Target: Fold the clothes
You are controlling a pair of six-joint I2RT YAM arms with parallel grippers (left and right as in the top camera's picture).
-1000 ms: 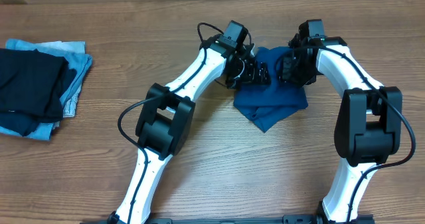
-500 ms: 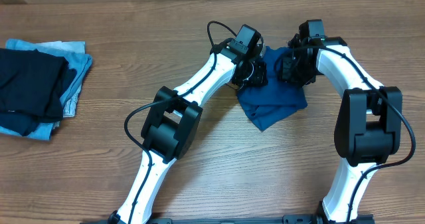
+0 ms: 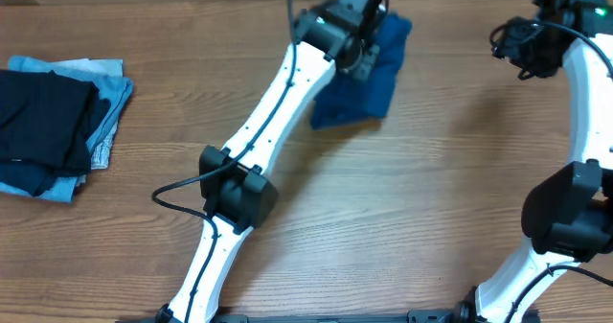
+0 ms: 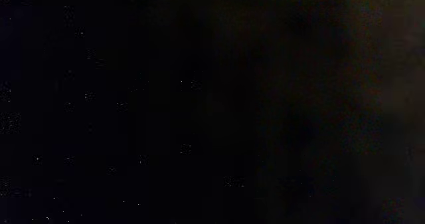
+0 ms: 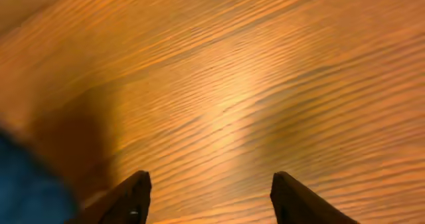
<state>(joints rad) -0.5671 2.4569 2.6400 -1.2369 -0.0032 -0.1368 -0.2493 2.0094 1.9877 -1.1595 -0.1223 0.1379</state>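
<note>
My left gripper [image 3: 364,47] reaches to 12 o'clock on the table [image 3: 450,189] and is clenched on the bunched deep-blue shirt [image 3: 359,98], which trails from it toward 7 o'clock. My left wrist view is black, so I cannot see the fingers themselves. My right gripper [image 5: 209,181] hangs at about 2 o'clock, well apart from the shirt, released, with only bare wood between its fingers. Folded garments [image 3: 53,126] lie at 9 o'clock.

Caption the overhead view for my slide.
Left arm grips the bunched blue shirt far up the table; right arm apart.
</note>
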